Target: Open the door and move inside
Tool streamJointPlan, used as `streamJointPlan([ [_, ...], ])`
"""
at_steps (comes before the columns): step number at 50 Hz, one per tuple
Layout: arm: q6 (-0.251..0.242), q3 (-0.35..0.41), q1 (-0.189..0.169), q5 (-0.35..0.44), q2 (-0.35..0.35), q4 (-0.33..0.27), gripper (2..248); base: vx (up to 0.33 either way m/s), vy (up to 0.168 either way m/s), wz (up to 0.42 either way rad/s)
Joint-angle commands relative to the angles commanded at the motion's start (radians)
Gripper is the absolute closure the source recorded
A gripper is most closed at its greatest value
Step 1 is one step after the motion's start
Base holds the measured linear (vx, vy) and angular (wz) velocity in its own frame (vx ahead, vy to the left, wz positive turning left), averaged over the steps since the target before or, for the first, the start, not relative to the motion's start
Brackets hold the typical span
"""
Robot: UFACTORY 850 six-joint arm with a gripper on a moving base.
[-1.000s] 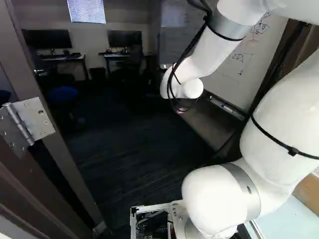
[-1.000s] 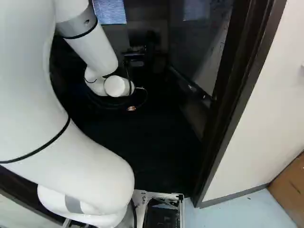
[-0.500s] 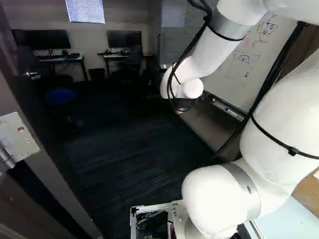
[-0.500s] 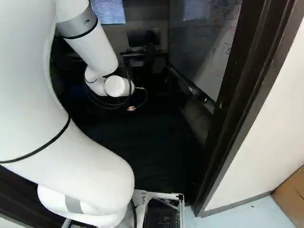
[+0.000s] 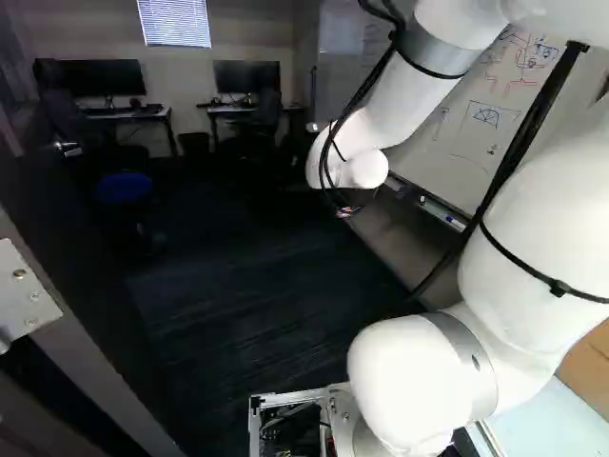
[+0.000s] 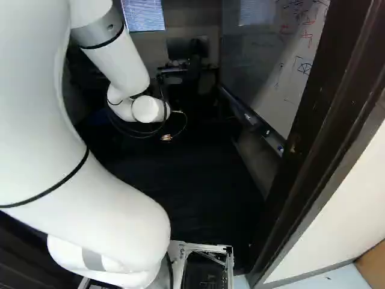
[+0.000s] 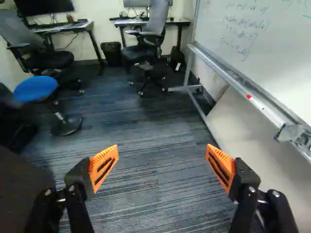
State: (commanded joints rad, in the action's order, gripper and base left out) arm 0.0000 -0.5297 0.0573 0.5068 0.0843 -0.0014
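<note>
The door (image 5: 86, 257) stands open into the room along the left of the left base view, its lever handle (image 5: 67, 149) toward the far end and a metal hinge plate (image 5: 24, 297) close by. In the right base view the dark door frame (image 6: 328, 129) rises just right of the base. Of my gripper (image 6: 166, 138), only a small orange bit shows below the wrist there. The wrist view has the gripper (image 7: 162, 167) with its fingers wide apart, carpet beyond and nothing between them. A dark panel (image 7: 22, 194), seemingly the door, lies beside one finger.
Dark carpet (image 5: 247, 286) stretches inside. A whiteboard (image 7: 262, 43) on a metal stand runs along the right side. A blue stool (image 7: 36, 89), office chairs (image 7: 148, 39) and desks (image 7: 165, 22) stand farther in. A pale wall (image 6: 349, 205) lies outside the frame at right.
The base has driven forward with a slight left turn. The hinge slid outward at left, the right frame now looms nearer, and more whiteboard shows. The arm keeps its pose.
</note>
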Motion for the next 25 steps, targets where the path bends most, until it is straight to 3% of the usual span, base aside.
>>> streamJointPlan([
  [25,0.0,0.0,0.0,0.0,0.0,0.0,3,0.129,0.038,0.164],
])
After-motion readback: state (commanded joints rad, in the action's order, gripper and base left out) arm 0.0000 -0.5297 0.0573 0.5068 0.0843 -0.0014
